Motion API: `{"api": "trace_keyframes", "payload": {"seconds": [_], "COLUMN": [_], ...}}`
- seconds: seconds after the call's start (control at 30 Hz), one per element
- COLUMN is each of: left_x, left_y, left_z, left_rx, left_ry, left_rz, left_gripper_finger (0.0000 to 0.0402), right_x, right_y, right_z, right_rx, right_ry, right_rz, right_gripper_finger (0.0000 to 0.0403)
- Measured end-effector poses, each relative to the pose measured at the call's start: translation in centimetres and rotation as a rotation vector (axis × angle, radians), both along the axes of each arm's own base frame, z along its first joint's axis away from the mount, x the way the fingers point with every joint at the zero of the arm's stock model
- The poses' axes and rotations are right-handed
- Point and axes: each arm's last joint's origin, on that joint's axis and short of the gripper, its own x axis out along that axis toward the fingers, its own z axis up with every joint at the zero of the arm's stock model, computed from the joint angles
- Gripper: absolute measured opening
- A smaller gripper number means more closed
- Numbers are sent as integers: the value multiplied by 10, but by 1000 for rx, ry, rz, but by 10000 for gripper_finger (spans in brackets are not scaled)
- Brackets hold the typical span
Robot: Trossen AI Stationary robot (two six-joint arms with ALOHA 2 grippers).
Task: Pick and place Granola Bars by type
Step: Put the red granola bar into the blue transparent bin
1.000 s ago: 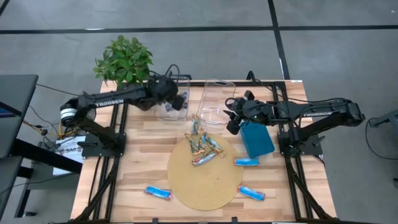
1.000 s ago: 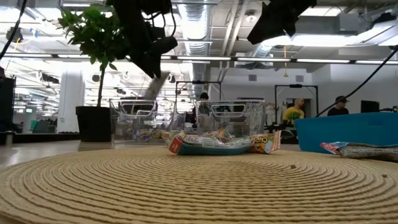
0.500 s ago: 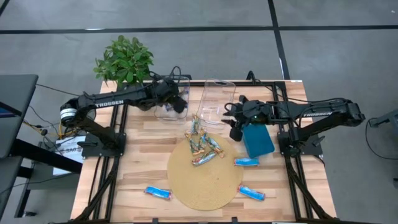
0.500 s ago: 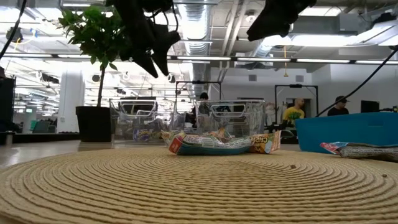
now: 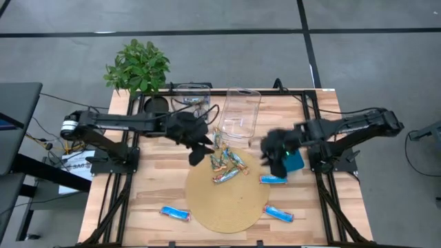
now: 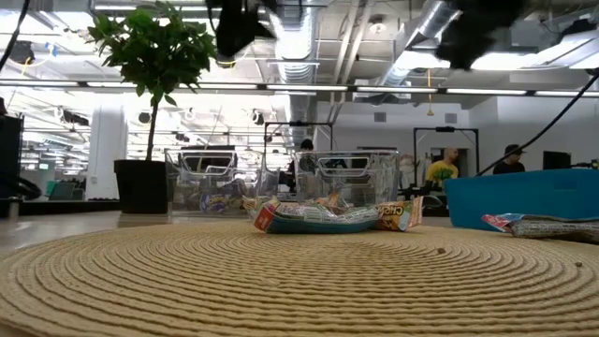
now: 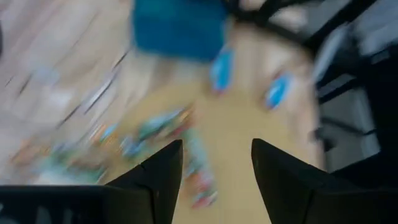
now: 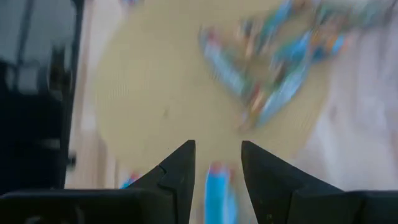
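Left end effector [image 5: 200, 146] hung over the counter [image 5: 158, 186] beside the far-left edge of the round woven mat [image 5: 227, 194], just short of the pile of granola bars [image 5: 226, 162]; in the left wrist view its fingers [image 7: 155, 177] stood apart with nothing between them. Right end effector [image 5: 274, 155] hung just beside the teal tray [image 5: 295, 160], above the blue bar [image 5: 273, 180] lying off the mat's right edge; its fingers [image 8: 177, 174] stood partly apart, with no bar in them. Mixed pile of bars lay on the far part of the mat. Two more blue bars lay on the counter: one [image 5: 175, 213] near the mat's near-left edge, one [image 5: 278, 213] at its near-right edge. Two clear bins [image 5: 238, 114] stood at the far side; a potted plant [image 5: 138, 67] stood at the far-left corner.
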Motion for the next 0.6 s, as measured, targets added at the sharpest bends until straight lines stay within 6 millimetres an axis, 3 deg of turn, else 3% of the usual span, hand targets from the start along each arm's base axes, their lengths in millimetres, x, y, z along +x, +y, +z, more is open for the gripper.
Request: {"api": "trace_keyframes", "payload": {"seconds": [0.2, 0.43, 0.6], "left_x": [-3, -11, -14], "left_y": [-28, -55, -68], "left_z": [31, 34, 34], "left_rx": [-48, -97, -117], "left_ry": [-246, -250, -240], "left_rz": [-70, -149, -189], "left_gripper_finger": [185, 185, 185], "right_x": [-22, -32, -28], "right_y": [51, 97, 124], "right_z": [-6, -23, -51], "right_rx": [2, 95, 105], "right_ry": [101, 232, 391], "right_rz": [-10, -87, -99], "right_gripper_finger": [121, 138, 180]}}
